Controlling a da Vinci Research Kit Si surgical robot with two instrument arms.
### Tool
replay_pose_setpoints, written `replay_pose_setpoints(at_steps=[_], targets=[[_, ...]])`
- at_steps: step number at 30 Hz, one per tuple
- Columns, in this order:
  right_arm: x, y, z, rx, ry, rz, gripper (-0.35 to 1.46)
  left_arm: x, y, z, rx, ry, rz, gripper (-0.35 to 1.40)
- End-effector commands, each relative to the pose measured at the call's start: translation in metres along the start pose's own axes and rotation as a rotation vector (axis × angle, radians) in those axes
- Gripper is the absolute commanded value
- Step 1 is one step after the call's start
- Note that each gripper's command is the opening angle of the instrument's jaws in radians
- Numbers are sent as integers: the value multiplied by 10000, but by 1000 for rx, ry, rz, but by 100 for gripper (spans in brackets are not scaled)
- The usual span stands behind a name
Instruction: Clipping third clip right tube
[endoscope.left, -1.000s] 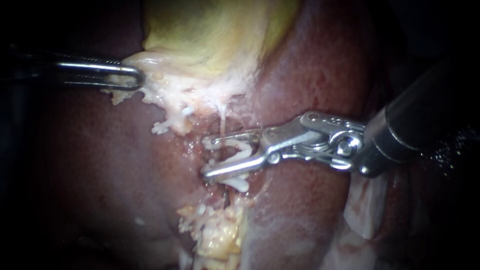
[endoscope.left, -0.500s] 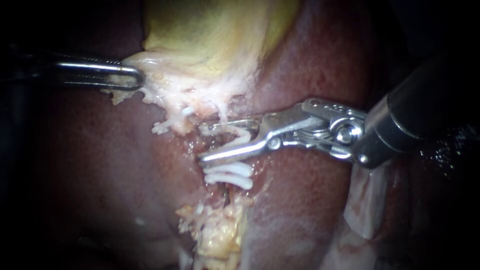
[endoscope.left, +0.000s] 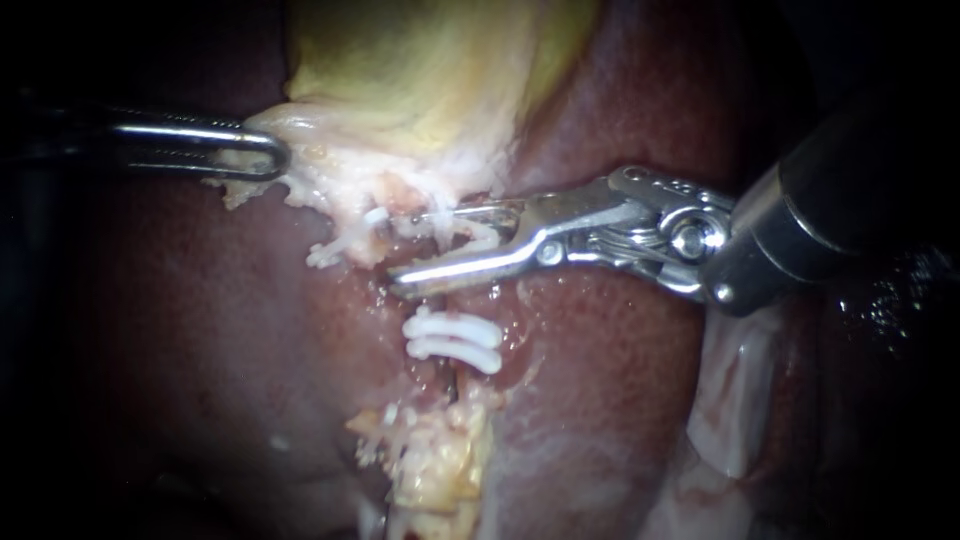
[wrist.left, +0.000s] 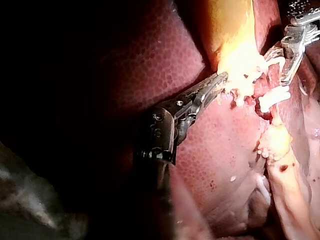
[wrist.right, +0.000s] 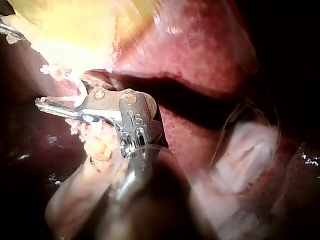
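Right instrument (endoscope.left: 415, 250), jaws apart, straddles the tube (endoscope.left: 442, 298) just above two white clips (endoscope.left: 455, 340), under the gallbladder's (endoscope.left: 430, 70) lower edge. The left instrument's (endoscope.left: 265, 155) jaws clamp the gallbladder's pale margin.

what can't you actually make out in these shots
1. The tube between the two clips and the gallbladder: endoscope view, the right instrument lies across it.
2. Whether the right instrument carries a clip: endoscope view, white bits there blend into pale strands.
3. The left instrument shaft: endoscope view, lost in shadow towards the edge.
4. The pale tissue beside the right instrument's shaft: right wrist view, blurred.
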Motion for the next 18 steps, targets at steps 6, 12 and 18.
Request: replay_pose_setpoints(at_steps=[6, 12, 18], targets=[[-4, 3, 5, 68, 16, -3, 44, 0, 0, 1, 0, 0, 0, -35], [-3, 9, 4, 129, 9, -5, 44, 0, 0, 2, 1, 0, 0, -35], [-3, 12, 8, 135, 12, -6, 41, 0, 0, 2, 1, 0, 0, -35]])
